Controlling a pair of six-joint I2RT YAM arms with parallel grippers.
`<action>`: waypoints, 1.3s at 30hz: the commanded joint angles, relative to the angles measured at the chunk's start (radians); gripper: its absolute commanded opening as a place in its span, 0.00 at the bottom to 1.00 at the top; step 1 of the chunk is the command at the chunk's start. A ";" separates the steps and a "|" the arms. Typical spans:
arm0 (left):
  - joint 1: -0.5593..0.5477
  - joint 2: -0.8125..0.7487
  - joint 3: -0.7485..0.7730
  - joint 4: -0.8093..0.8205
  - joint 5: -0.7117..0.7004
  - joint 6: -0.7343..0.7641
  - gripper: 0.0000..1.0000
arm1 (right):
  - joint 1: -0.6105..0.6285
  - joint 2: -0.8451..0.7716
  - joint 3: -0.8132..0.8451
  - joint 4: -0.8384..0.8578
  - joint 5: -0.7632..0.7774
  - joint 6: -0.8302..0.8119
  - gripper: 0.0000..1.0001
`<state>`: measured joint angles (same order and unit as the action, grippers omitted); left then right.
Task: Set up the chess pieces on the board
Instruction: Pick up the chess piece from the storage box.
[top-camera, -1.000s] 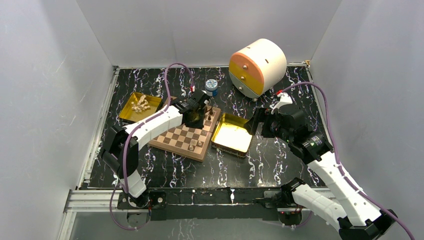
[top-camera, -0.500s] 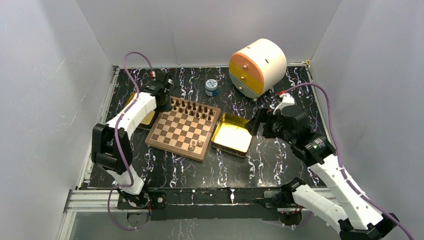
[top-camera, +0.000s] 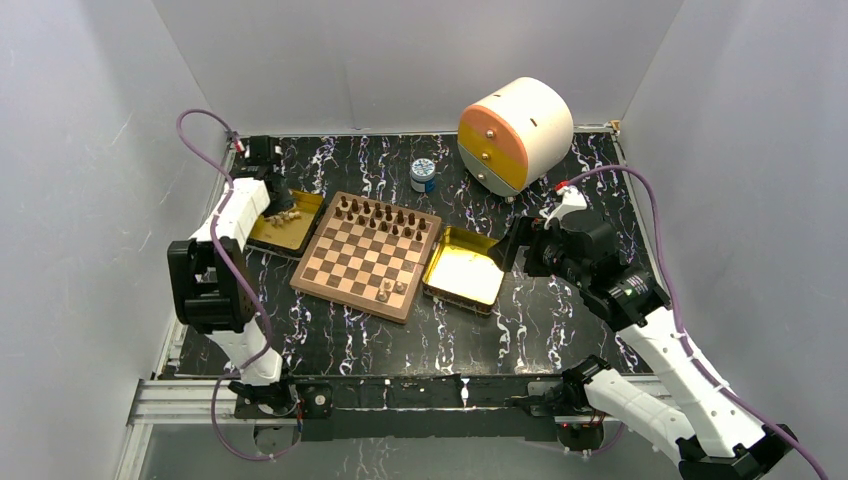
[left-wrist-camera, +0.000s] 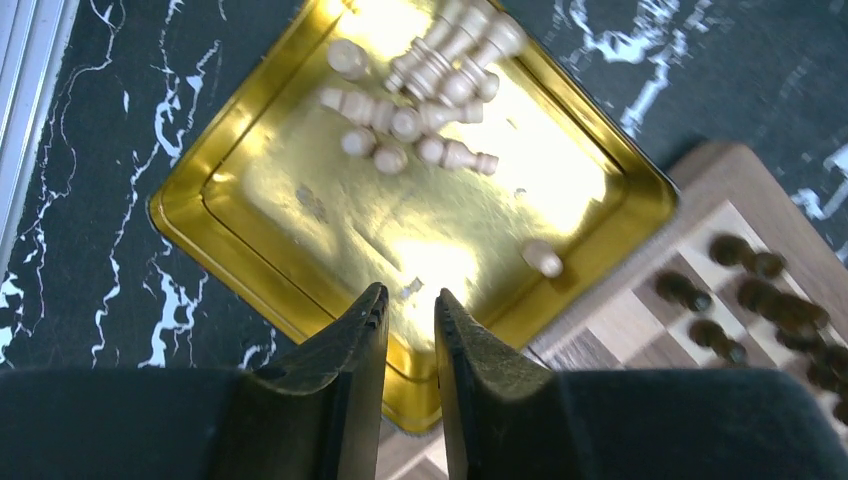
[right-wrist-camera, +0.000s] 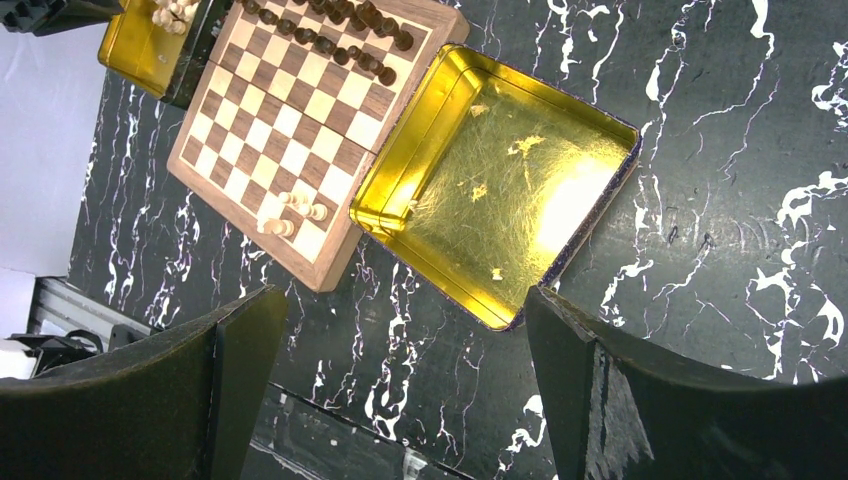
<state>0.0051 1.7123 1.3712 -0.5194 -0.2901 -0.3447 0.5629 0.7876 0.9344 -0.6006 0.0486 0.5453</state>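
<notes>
- The left claw (left-wrist-camera: 408, 296) hangs over the left tray (left-wrist-camera: 250, 200), which sits just left of the board (top-camera: 360, 262). Its jaws stand a narrow slit apart and pinch nothing.
- The right claw (right-wrist-camera: 400, 320) is spread wide and carries nothing. It is above the right tray (right-wrist-camera: 500, 190), just right of the board, and that tray holds no pieces.
- The dark pieces (top-camera: 385, 215) stand upright along the board's two far rows.
- A few pale ones (top-camera: 390, 291) stand by the board's near edge.
- The other pale pieces (left-wrist-camera: 430, 90) lie heaped in the left tray, mostly on their sides and touching.
- A lone piece (left-wrist-camera: 543, 258) lies apart from the heap, close to the tray wall on the board's side.
- The dark side looks done and the pale side barely begun, so the step in hand is likely fetching a pale piece.
- The lone piece seems the best pick, since no neighbour can be nudged or caught with it.
- The jaws should widen before the claw drops, because the present slit looks too tight for a piece.
- The fingers should straddle the piece across its stem, turned so that neither finger strikes the tray wall.
- The tray is glossy, so a lying piece may skid. A slow, centred squeeze suits it.
- A piece gripped on its side will need tipping upright before it is set on a near-row square of the board.
- When letting go, the claw should rise straight up so the pale ones already standing are not toppled.
</notes>
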 joint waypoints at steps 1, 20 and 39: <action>0.064 0.045 0.025 0.083 0.004 -0.029 0.22 | -0.004 0.006 -0.002 0.058 -0.004 -0.006 0.99; 0.122 0.192 0.086 0.126 -0.024 -0.014 0.22 | -0.003 0.032 0.009 0.058 0.006 -0.013 0.99; 0.133 0.261 0.108 0.144 -0.025 0.007 0.24 | -0.003 0.020 0.000 0.047 0.019 -0.011 0.99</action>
<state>0.1272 1.9732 1.4410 -0.3805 -0.2962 -0.3481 0.5629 0.8246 0.9344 -0.5957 0.0528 0.5430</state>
